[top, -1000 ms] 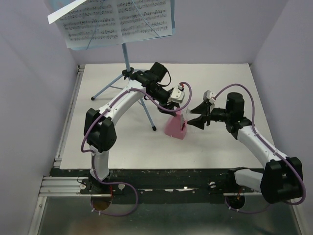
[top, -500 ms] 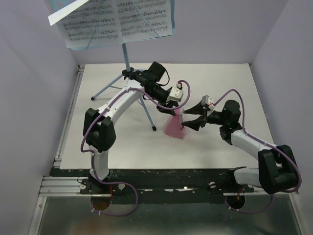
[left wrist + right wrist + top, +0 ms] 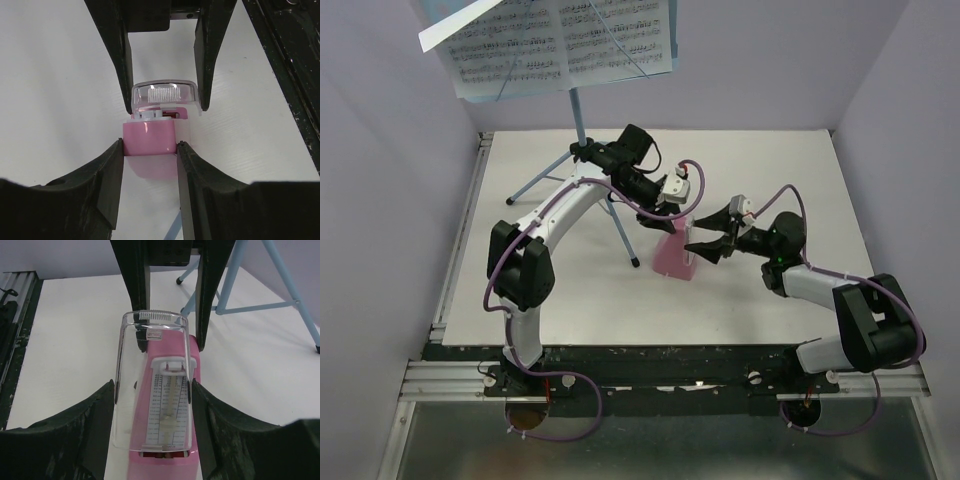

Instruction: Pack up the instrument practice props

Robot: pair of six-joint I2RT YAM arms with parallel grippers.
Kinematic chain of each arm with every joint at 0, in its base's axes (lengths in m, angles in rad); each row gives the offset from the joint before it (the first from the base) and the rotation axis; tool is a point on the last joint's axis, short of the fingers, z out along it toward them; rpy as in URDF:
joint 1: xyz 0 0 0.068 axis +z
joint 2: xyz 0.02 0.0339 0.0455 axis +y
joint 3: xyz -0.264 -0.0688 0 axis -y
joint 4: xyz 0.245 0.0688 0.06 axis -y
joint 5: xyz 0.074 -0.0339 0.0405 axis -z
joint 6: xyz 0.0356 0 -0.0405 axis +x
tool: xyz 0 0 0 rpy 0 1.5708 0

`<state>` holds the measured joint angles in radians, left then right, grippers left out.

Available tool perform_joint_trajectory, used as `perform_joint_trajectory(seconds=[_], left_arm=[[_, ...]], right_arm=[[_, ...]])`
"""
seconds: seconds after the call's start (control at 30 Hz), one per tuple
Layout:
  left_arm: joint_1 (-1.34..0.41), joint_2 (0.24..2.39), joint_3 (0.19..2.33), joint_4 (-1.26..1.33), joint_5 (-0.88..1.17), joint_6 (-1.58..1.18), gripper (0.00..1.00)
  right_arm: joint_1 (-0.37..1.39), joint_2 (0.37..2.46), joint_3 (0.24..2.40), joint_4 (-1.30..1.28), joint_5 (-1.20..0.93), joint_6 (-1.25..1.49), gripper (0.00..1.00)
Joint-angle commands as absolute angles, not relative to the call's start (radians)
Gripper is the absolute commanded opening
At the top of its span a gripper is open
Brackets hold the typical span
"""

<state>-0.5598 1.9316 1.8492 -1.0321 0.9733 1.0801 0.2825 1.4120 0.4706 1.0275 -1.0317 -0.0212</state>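
Pink metronome [image 3: 677,257] is standing on the white desk [image 3: 770,170], just right of the light-blue music stand [image 3: 579,115] and its tripod legs, and I am pinching its body between the fingers of my left hand [image 3: 150,144]. My right hand [image 3: 153,385] is reaching in from the side away from the stand. It is spread around the clear cover [image 3: 150,316], fingers just beside its edges, though I cannot tell whether they are touching. White sheet-music pages [image 3: 570,40] are lying on the stand's top.
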Motion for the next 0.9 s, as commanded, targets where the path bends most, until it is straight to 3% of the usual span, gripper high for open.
perform_joint_trajectory(seconds=[0.0,0.4,0.87], left_arm=[[-0.546,1.928,1.810,-1.100,0.904,1.084,0.00],[-0.545,1.898,1.786,-1.143,0.865,1.134,0.00],[-0.538,1.859,1.726,-1.140,0.851,1.152,0.00]], right_arm=[[0.293,1.388,0.448,1.121,-1.014,-0.023,0.00],[0.290,1.358,0.425,1.019,-1.025,-0.117,0.00],[0.291,1.497,0.474,1.080,-1.032,-0.137,0.00]])
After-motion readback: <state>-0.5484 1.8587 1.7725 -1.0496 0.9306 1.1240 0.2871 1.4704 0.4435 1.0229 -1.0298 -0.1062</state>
